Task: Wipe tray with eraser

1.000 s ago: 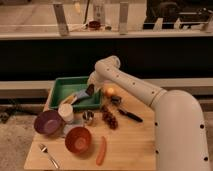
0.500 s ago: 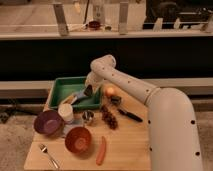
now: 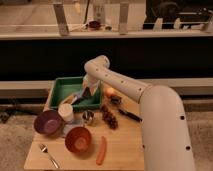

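Observation:
The green tray [image 3: 62, 89] sits at the table's back left. My gripper [image 3: 88, 94] is above the tray's right half, with the white arm [image 3: 120, 82] reaching in from the right. A small dark shape at the gripper's tip may be the black eraser [image 3: 91, 95]; I cannot separate it from the gripper. A pale oblong block [image 3: 76, 98] lies in the tray just left of the gripper.
In front of the tray stand a white cup [image 3: 66, 112], a purple bowl [image 3: 47, 122], a small metal cup [image 3: 88, 116] and an orange bowl [image 3: 78, 140]. Grapes [image 3: 109, 118], an orange fruit [image 3: 110, 91], a black-handled utensil [image 3: 129, 114], a sausage [image 3: 102, 150] and a fork [image 3: 48, 155] lie around.
The arm's elbow has shifted a little to the left. The gripper has come down a little over the tray's right half, moving slightly left.

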`<action>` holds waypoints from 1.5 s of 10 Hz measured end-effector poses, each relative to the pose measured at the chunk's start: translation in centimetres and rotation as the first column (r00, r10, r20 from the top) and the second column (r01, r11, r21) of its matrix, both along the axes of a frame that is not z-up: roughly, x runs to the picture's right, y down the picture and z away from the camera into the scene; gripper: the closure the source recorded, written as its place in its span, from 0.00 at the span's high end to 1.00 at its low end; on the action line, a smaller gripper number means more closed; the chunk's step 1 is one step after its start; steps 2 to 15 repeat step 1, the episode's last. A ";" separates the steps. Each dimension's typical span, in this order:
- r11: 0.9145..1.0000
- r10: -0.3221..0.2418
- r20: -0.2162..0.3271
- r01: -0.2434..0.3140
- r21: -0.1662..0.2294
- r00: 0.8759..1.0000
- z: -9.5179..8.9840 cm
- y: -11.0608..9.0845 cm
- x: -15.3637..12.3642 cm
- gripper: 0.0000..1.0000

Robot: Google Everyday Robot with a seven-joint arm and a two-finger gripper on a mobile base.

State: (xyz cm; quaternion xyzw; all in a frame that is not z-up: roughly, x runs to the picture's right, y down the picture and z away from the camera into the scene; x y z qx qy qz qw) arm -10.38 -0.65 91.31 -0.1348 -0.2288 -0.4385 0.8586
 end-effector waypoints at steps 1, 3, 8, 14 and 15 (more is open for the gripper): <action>1.000 -0.011 -0.002 0.011 -0.003 1.000 -0.1 0.4 -0.3 0.00; 1.000 -0.011 -0.002 0.011 -0.003 1.000 -0.1 0.4 -0.3 0.00; 1.000 -0.011 -0.002 0.011 -0.003 1.000 -0.1 0.4 -0.3 0.00; 1.000 -0.011 -0.002 0.011 -0.003 1.000 -0.1 0.4 -0.3 0.00; 1.000 -0.011 -0.002 0.011 -0.003 1.000 -0.1 0.4 -0.3 0.00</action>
